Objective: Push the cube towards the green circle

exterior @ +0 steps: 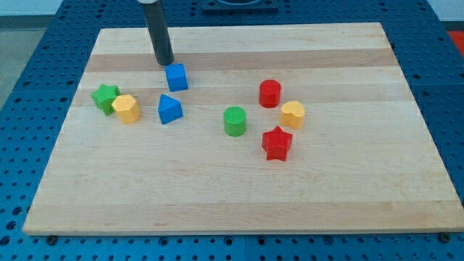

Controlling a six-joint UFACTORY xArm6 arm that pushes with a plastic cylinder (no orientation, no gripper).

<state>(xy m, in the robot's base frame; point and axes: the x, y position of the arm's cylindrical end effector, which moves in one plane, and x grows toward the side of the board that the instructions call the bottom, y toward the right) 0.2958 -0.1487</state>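
Observation:
A blue cube (176, 76) sits on the wooden board (239, 196) at the upper left. My tip (165, 61) is just above and to the left of the cube, very close to it or touching its upper left corner. The green circle, a short green cylinder (235, 121), stands near the board's middle, below and to the right of the cube.
A blue triangular block (170, 109) lies below the cube. A green star (106, 96) and a yellow block (127, 109) sit at the left. A red cylinder (270, 93), a yellow block (292, 114) and a red star (276, 143) cluster right of the green cylinder.

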